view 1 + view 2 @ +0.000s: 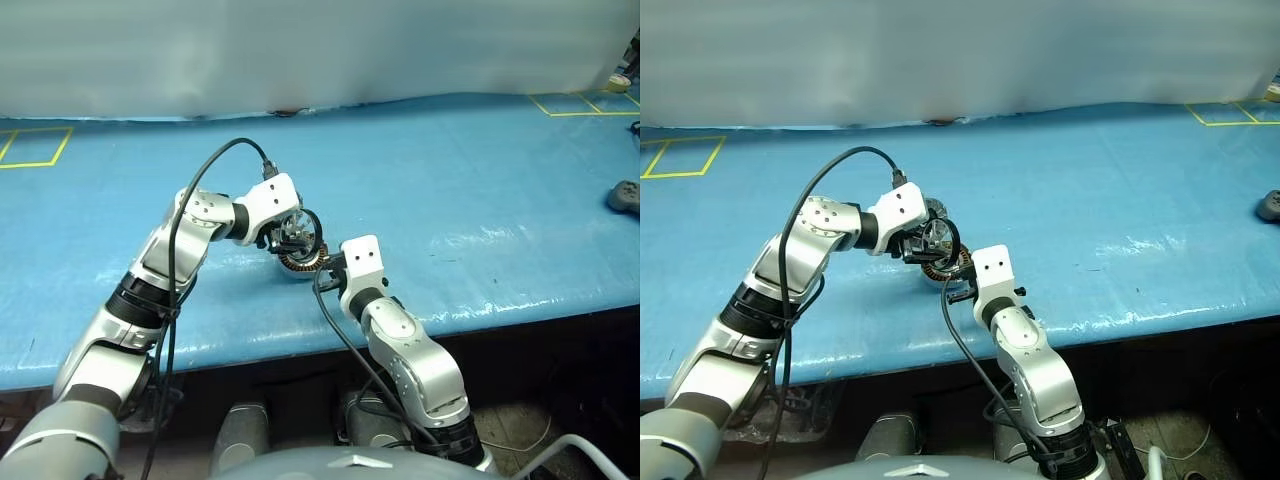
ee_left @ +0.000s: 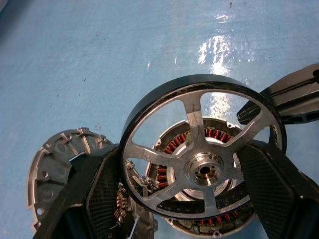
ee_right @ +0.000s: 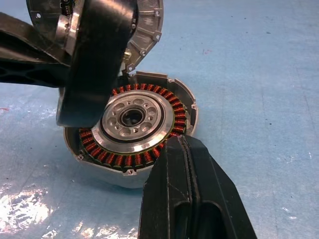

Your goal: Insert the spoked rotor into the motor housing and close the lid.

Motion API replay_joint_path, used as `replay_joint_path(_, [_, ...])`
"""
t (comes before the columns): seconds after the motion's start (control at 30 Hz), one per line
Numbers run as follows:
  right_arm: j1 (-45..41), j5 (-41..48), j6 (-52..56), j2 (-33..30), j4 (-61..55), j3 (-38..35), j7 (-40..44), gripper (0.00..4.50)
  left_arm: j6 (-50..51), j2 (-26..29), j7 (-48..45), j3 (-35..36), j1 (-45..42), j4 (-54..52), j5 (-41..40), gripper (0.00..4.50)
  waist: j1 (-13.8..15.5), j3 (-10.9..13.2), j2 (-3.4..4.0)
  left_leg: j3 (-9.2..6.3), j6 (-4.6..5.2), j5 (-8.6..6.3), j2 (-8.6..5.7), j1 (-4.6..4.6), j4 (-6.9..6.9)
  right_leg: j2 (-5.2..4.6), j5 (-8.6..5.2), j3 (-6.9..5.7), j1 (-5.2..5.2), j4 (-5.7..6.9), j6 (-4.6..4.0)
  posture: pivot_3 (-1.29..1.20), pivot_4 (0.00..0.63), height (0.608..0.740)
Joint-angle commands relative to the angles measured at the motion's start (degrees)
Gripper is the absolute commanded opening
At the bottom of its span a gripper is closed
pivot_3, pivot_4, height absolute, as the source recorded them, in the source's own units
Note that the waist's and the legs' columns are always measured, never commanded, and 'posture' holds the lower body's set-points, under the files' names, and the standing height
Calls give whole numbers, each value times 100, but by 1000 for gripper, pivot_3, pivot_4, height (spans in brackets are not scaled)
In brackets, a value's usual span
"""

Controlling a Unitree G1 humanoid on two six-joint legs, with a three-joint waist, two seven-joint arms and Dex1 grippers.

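While held over the motor housing (image 3: 130, 130), the spoked rotor (image 2: 202, 169).

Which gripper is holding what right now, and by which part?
Left gripper holds the spoked rotor by its rim, one finger on each side, over the motor housing. Right gripper, shut, sits at the housing's edge; grip cannot be told.

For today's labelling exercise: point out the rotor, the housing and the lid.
rotor (image 2: 203, 172), left wrist view, on its central hub.
housing (image 3: 133, 117), right wrist view, on its silver centre.
lid (image 2: 55, 159), left wrist view, on its ribbed inner face.
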Motion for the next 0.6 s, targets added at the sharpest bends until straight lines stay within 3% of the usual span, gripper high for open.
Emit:
replay_joint_path(0.03, [-25, -17, -14, 35, -235, 4, 11, 0, -295, 36, -101, -29, -133, 159, -24, 3413, 3, 0, 0, 0, 0, 0, 0, 0, 0, 0, 0, 0, 0, 0, 0, 0, 150, 740])
replay_joint_path(0.2, [6, -30, -115, -59, -260, 25, 99, 0, -627, 16, -166, -131, -238, 505, 68, 3413, 11, 0, 0, 1, 0, 0, -1, -2, 0, -1, 0, 0, -1, -1, 0, 0, 150, 740])
replay_joint_path(0.47, [271, 46, -1017, -1031, -268, 144, 1052, 0, -1081, -49, -230, -223, -342, 899, 148, 3413, 23, 0, 0, 2, 0, 0, -2, -2, 0, -1, 0, 0, 0, -4, 0, 0, 150, 740])
replay_joint_path(0.6, [549, 80, -2090, -1516, 55, 3, 1587, 0, -1164, -63, -248, -251, -380, 977, 163, 3413, 34, 0, 0, 2, 0, 0, -2, -1, 1, 0, 0, 0, 3, -4, 0, 0, 150, 740])
